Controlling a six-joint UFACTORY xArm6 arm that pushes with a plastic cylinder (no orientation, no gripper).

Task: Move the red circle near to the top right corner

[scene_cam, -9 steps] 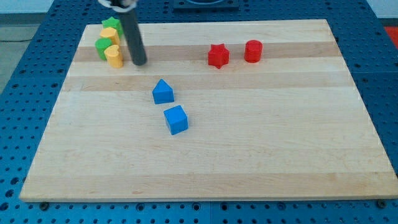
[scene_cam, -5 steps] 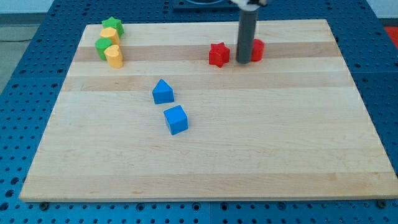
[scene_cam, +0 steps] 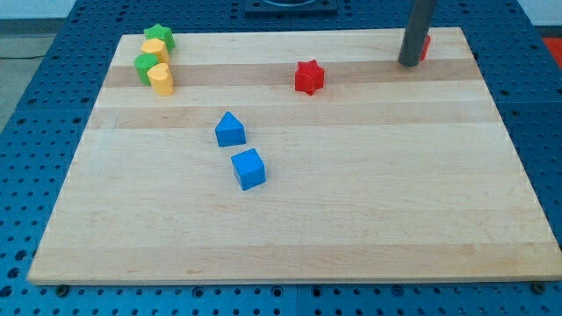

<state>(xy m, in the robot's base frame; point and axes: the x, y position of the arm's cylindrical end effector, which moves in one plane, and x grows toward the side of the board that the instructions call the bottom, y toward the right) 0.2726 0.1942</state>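
The red circle (scene_cam: 426,46) sits near the board's top right corner, mostly hidden behind my rod; only a red sliver shows on the rod's right side. My tip (scene_cam: 409,63) rests on the board right against the circle's lower left side. The wooden board (scene_cam: 351,175) fills most of the view.
A red star (scene_cam: 308,76) lies left of my tip in the upper middle. A green star (scene_cam: 159,36), a yellow block (scene_cam: 155,50), a green block (scene_cam: 143,67) and a yellow heart (scene_cam: 162,79) cluster at the top left. A blue house-shaped block (scene_cam: 230,129) and a blue cube (scene_cam: 248,168) lie left of centre.
My tip swept from the top left cluster across to the red circle, then pushed the circle right and up toward the top right corner. The other blocks have not moved.
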